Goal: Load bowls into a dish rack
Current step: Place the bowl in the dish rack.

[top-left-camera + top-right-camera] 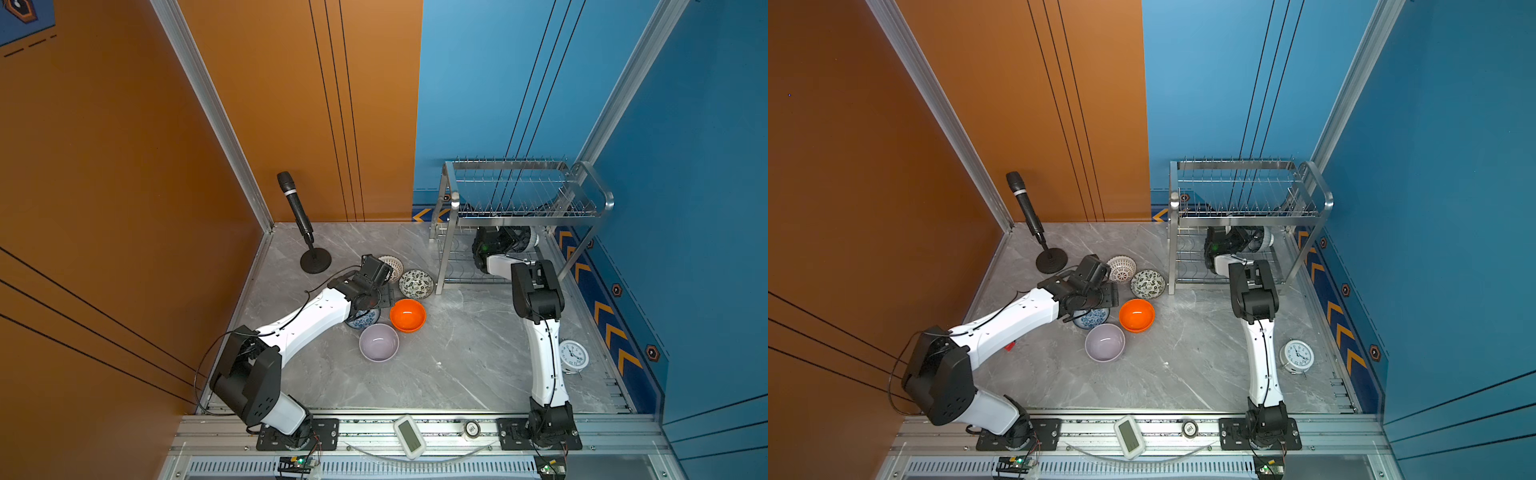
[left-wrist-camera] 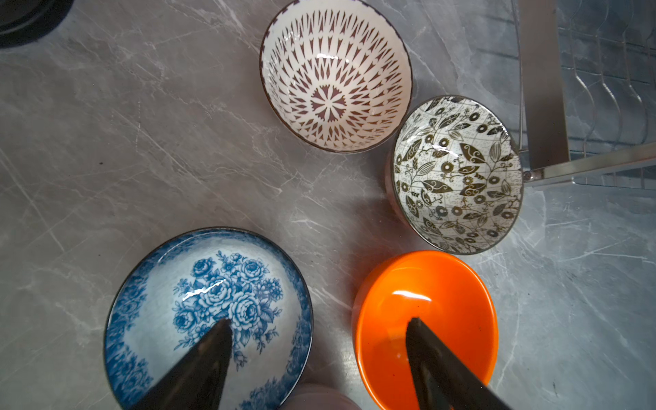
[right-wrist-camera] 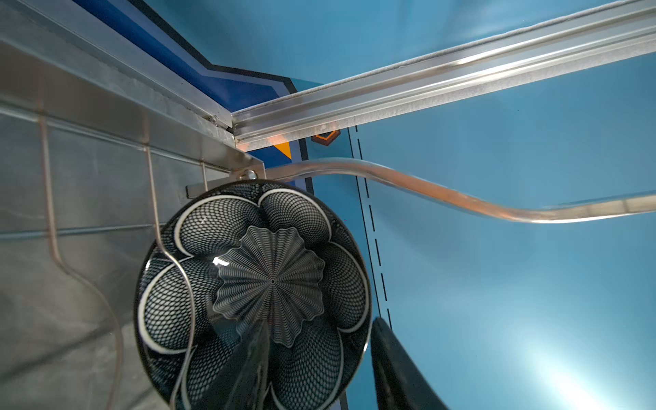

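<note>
Petal bowl [image 3: 273, 280]: on edge in dish rack [image 1: 528, 215] lower tier, rim between right gripper [image 3: 319, 323] fingers.
Right gripper: jaws spread, not pinching the rim.
Left gripper [image 2: 317, 328]: spread, empty; floral bowl [image 2: 209, 301] below one finger, orange bowl [image 2: 426, 305] below other.
Ahead of it: lattice bowl [image 2: 335, 76], leaf bowl [image 2: 456, 174].

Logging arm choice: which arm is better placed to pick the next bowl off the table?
Left. The open left gripper hangs over the blue-and-white floral bowl and plain orange bowl. The right gripper is inside the shiny steel wire dish rack, astride the rim of the dark petal-patterned bowl.
</note>
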Robot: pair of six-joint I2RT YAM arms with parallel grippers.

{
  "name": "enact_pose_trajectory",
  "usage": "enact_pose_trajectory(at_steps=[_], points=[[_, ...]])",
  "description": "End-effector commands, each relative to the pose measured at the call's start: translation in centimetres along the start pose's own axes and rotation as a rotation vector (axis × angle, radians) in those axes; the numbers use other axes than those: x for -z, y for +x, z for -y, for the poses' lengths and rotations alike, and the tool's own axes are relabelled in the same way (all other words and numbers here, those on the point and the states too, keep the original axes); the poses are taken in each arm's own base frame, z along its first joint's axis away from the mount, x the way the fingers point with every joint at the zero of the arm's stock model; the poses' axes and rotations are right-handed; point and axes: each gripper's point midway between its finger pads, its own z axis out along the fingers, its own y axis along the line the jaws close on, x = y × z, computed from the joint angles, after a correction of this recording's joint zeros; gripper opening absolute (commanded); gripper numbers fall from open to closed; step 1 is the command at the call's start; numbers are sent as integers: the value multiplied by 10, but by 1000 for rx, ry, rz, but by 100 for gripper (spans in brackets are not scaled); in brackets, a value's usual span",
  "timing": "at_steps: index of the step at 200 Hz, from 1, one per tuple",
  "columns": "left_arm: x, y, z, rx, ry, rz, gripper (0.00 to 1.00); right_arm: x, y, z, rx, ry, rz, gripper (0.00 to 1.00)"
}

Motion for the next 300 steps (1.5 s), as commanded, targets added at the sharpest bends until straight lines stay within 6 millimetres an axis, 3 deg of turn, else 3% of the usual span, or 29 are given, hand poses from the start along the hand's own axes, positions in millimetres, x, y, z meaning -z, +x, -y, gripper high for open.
enact_pose_trajectory(at_steps=[1, 84, 166, 171, 188, 228, 233, 300], points=[[5, 4, -7, -8, -17, 2, 78, 9, 0, 18, -45, 11, -6, 52], [18, 6, -11, -8, -6, 17, 78, 34, 4, 30, -88, 6, 13, 52], [39, 7, -15, -5, 12, 50, 78, 71, 17, 42, -123, -1, 30, 54], [35, 16, -22, -10, -4, 32, 78, 73, 18, 43, -124, -3, 30, 54], [40, 19, -25, -9, -4, 37, 78, 82, 24, 46, -129, -4, 27, 54], [55, 20, -32, -2, -2, 65, 78, 100, 40, 49, -140, -16, 19, 54], [57, 20, -33, -2, -1, 69, 78, 103, 41, 60, -165, -16, 20, 54], [75, 21, -42, 26, 1, 98, 77, 129, 67, 64, -188, -55, 15, 54]])
